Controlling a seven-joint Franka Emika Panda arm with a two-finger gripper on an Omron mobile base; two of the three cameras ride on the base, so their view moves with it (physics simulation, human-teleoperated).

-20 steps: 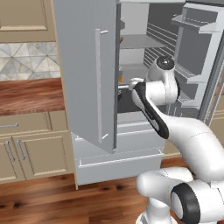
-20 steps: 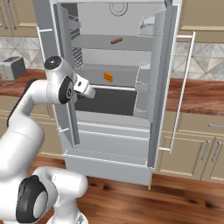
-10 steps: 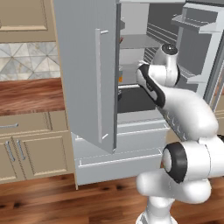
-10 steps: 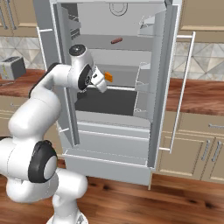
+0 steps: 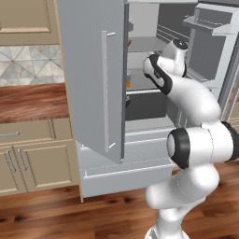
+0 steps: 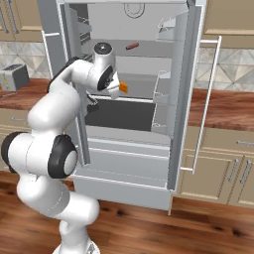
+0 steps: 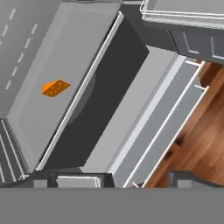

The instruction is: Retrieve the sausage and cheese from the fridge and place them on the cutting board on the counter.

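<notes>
**Arm swings up into the open fridge**

We have pulled our arm in tight since a second ago: the elbow now stands upright close to the base, and the wrist has lifted from the dark lower bay up to the middle shelf of the fridge [image 6: 183, 99]. The gripper [image 7: 109, 179] has its fingers spread wide, nothing between them.

The cheese [image 6: 123, 87] is an orange wedge lying flat on the middle grey shelf, just right of our wrist in the right base view. The sausage [image 6: 132, 46], short and reddish-brown, lies on the shelf above, toward the far wall, well apart from the cheese.

From the hand view we see the cheese [image 7: 55, 87] from above, speckled on top, alone on its pale shelf, with the dark bay beside it. In the left base view the open left door [image 5: 93, 70] blocks the shelves. The counter [image 6: 225, 106] runs to the right of the fridge.
</notes>
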